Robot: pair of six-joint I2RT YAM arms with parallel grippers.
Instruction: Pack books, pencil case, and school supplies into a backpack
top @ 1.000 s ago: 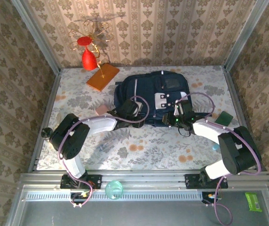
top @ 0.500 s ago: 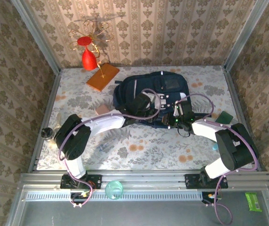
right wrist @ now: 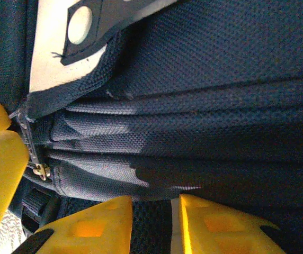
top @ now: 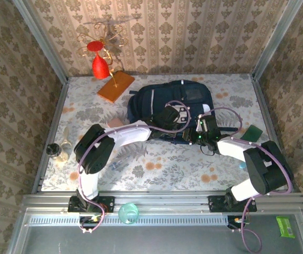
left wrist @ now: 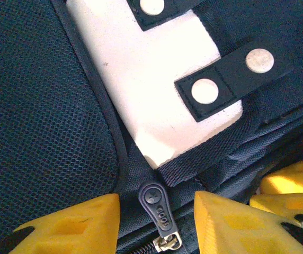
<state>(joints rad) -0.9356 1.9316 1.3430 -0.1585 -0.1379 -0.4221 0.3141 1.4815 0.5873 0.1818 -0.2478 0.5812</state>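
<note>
The navy backpack (top: 162, 100) lies flat mid-table. My left gripper (top: 176, 117) hovers over its near end, by the white patch (left wrist: 157, 95). Its yellow fingers (left wrist: 77, 222) stand open on either side of a dark zipper pull (left wrist: 152, 196), touching neither side. My right gripper (top: 200, 133) is just to the right, open at a fold of the backpack's fabric (right wrist: 157, 180). The pink pencil case (top: 114, 123) lies left of the backpack. A dark green book (top: 252, 132) lies to the right. Clear school supplies (top: 117, 164) lie near the front left.
An orange slab (top: 115, 86) and a red ornament on a gold stand (top: 99, 63) sit at the back left. A clear piece with a black knob (top: 56, 151) lies at the left edge. Both arms crowd the backpack's near side.
My left arm has swept right across the backpack's near end to the white patch and the zipper pull. The right gripper has stayed in place on the fabric.
</note>
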